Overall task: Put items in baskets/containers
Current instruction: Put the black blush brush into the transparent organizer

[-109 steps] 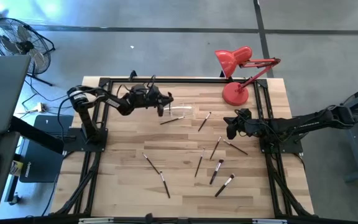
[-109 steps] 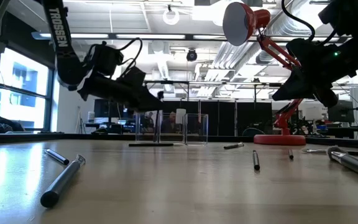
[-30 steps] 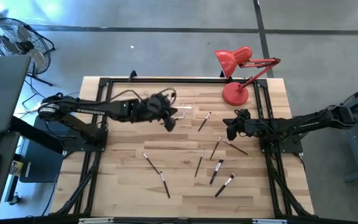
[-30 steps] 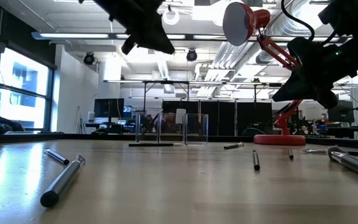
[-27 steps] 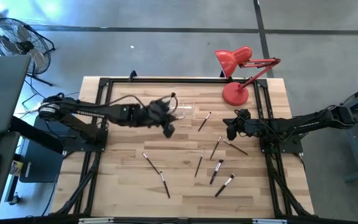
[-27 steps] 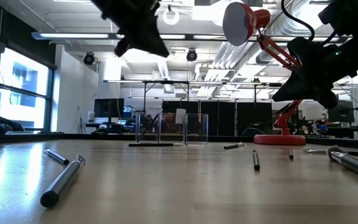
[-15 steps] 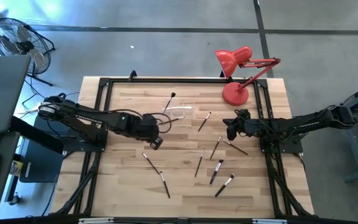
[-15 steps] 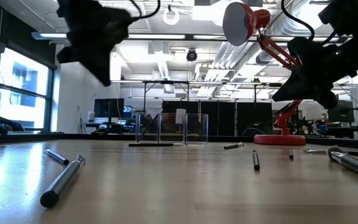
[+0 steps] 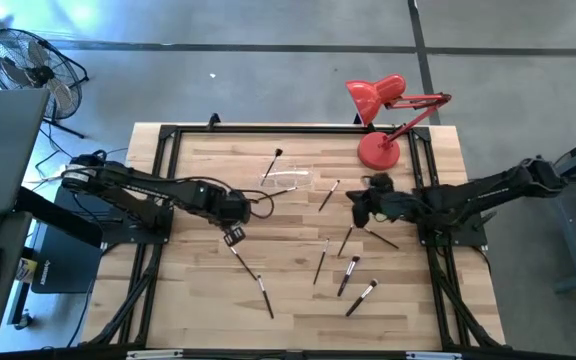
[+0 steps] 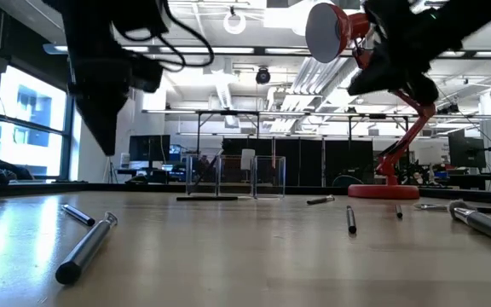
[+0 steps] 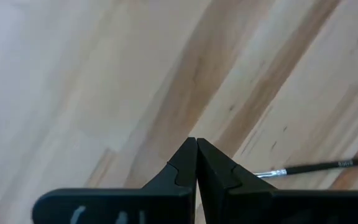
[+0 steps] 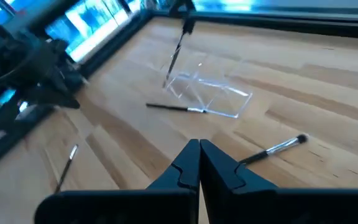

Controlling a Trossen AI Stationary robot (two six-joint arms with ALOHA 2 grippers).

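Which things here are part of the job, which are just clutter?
Job:
- makeup brushes loose on the table
- one brush leaning in the clear holder
- left tool, shut and empty
- right tool, shut and empty

Clutter:
- red desk lamp
- floor fan

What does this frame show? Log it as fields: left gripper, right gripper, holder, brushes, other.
left gripper: shut, empty, above a loose brush
right gripper: shut, empty, over the table's right half
holder: clear, one brush leaning in it, one brush lying beside it
brushes: several loose on the table
other: red lamp at the far right corner
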